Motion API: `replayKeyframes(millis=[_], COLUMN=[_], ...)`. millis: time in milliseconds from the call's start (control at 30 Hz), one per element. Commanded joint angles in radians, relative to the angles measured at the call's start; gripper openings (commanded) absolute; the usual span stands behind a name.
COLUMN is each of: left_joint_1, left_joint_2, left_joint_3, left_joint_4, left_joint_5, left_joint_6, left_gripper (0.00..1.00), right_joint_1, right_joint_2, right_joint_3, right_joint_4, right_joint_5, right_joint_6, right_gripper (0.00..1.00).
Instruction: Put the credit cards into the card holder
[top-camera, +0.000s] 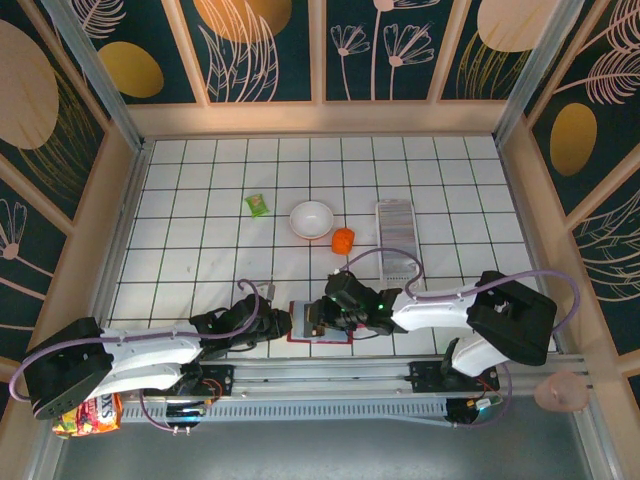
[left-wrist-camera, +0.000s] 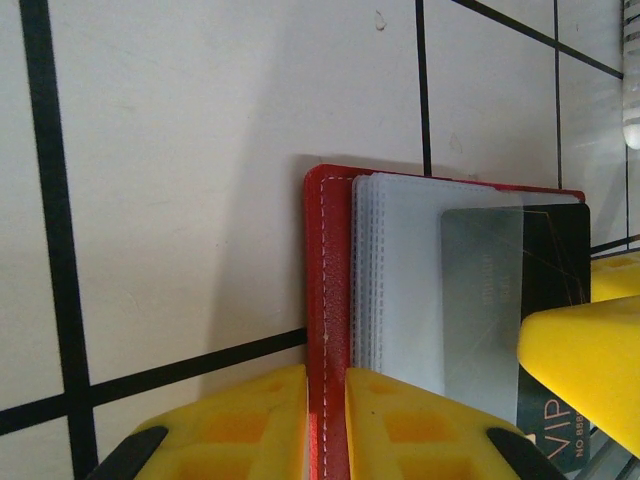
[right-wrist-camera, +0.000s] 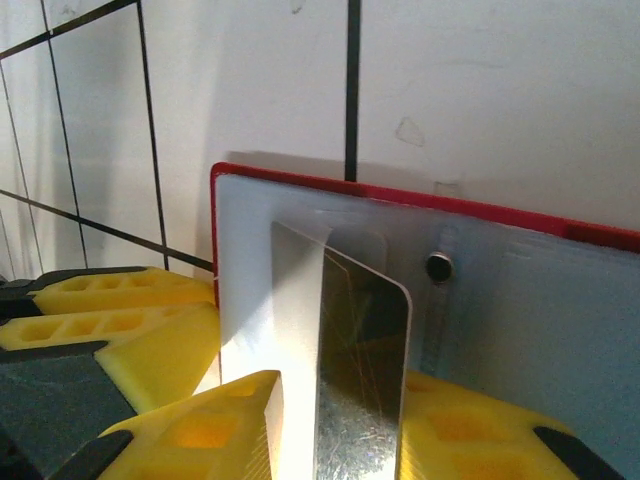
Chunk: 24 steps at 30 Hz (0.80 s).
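I see left claw (left-wrist-camera: 325, 425) clamped on card holder (left-wrist-camera: 328, 260) edge, right claw (right-wrist-camera: 340, 415) pinching credit card (right-wrist-camera: 362, 340). Thin, stiff, slick: grip faces near end.

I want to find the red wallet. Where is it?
In the top view, the wallet lies open at the near middle of the table, between the left gripper and the right gripper.

card holder (left-wrist-camera: 325, 300) — red | card (right-wrist-camera: 360, 380) — silvery | fingers (left-wrist-camera: 230, 430) yellow | table (top-camera: 200, 200) white, black grid
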Motion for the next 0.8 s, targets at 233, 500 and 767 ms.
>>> replayKeyframes(millis=[233,500,767], left_joint_1=[-0.006,-0.008,-0.007], left_joint_2=[-0.015,-0.005,-0.025], left_joint_3=[-0.026,-0.024,-0.031], left_joint_4=[-0.021,-0.015,-0.028], left_joint_5=[0.011,0.017,0.009], left_joint_6=[-0.015,-0.014,-0.017], left_gripper=[0.18,0.18,0.18], right_joint_1=[0.022,0.044,0.044], right_joint_2=[0.019,0.102,0.032], right_joint_3=[0.049,0.114,0.101], right_joint_4=[-0.086,0.011,-0.113], right_joint_5=[0.076,0.021,0.092], right_joint_6=[-0.013,-0.024,-0.018], right_gripper=[0.32,0.31,0.49])
